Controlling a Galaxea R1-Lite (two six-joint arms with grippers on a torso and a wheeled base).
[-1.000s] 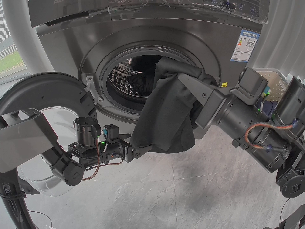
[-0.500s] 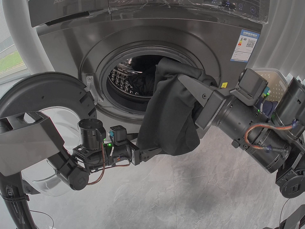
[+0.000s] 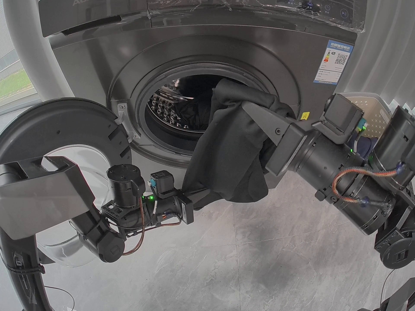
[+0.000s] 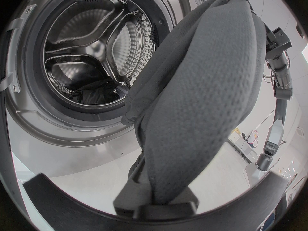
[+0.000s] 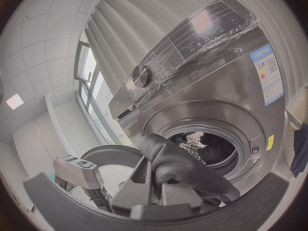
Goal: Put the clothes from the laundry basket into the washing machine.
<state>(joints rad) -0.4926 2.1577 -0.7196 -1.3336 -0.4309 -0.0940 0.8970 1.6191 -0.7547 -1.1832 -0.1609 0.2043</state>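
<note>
Dark garment hangs lengthwise between the two: right end effector clamps its top at the drum mouth, left end effector pinches its hem, with the opening up and ahead.

bright even light, glare on the drum, dark fisheye corners in wrist views

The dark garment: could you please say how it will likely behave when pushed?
Probably floppy: the dark garment sags between the right end effector and left end effector. Likely bunches rather than slides, given its folds.
</note>
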